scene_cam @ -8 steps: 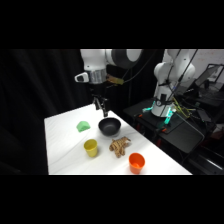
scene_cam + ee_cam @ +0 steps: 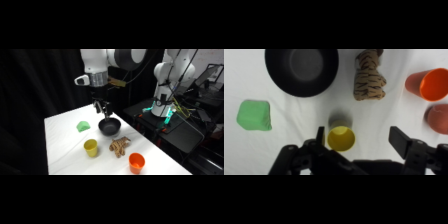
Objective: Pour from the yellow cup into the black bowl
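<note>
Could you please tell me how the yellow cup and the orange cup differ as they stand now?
The yellow cup is yellow and sits between the fingers of the gripper in the wrist view; the orange cup is orange and sits far off to one side, beyond the tiger toy. Both stand upright on the table, handleless and similar in size.

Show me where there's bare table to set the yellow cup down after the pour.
Bare table lies on the near left, bordered by the small yellow plastic cup and the small green item. Crowded: the middle, where the round glossy black bowl, the striped tiger toy and the orange plastic cup cluster.
</note>
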Controlling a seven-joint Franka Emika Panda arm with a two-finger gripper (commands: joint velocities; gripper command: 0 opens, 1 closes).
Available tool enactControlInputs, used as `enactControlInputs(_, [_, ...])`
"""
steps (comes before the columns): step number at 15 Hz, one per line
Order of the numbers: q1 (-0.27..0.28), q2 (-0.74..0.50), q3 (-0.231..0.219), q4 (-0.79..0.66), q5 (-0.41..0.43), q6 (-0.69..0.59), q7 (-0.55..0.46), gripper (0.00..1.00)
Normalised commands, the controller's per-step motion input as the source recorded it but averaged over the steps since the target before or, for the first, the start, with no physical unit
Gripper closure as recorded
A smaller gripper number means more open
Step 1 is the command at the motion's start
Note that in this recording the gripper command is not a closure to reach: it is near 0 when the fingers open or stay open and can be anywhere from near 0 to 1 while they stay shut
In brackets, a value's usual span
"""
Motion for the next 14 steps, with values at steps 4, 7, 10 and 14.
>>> enactControlInputs(4, [0.097, 0.34, 0.061, 0.41, -0.094, 0.24, 0.21, 0.0])
enactControlInputs(7, [0.032, 0.39, -0.018, 0.31, -0.141, 0.33, 0.12, 0.0])
enactControlInputs(10, [0.014, 0.3, -0.045, 0.22, -0.117, 0.24, 0.07, 0.0])
enactControlInputs(14, [-0.001, 0.22, -0.016, 0.19, -0.046, 0.14, -0.01, 0.0])
